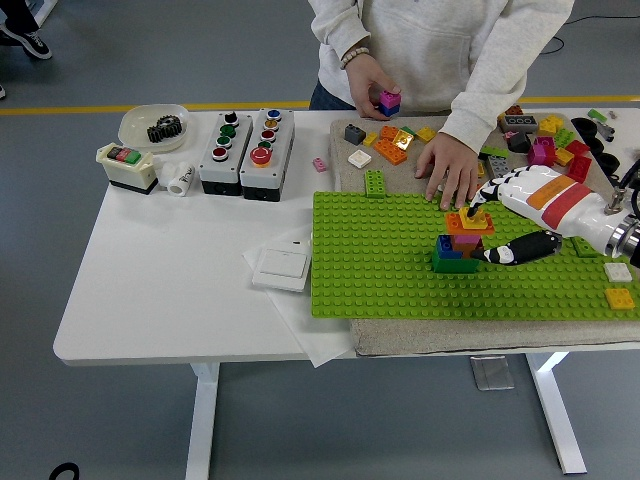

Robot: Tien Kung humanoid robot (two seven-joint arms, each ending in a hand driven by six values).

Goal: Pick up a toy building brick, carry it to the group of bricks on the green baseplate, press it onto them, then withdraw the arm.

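Observation:
On the green baseplate (380, 270) stands a small stack of bricks: green and blue (441, 247) at the bottom, magenta and orange above, a yellow brick (477, 219) on top. My right hand (482, 232) reaches in from the right. Its fingers rest on the yellow brick and its thumb (505, 251) lies against the stack's lower right side. My left arm is out of view. A person at the far side lays one hand (450, 175) on the baseplate's far edge, close to my fingers. Their other hand holds a magenta-and-blue brick (389, 99).
Several loose bricks (540, 135) lie on the mat behind the baseplate, with a green one (375, 182) at its far left corner. A yellow brick (620, 298) and a white one (618, 271) sit at the right. Button boxes (245, 150), a white switch (281, 266) and a bowl (153, 125) stand on the left.

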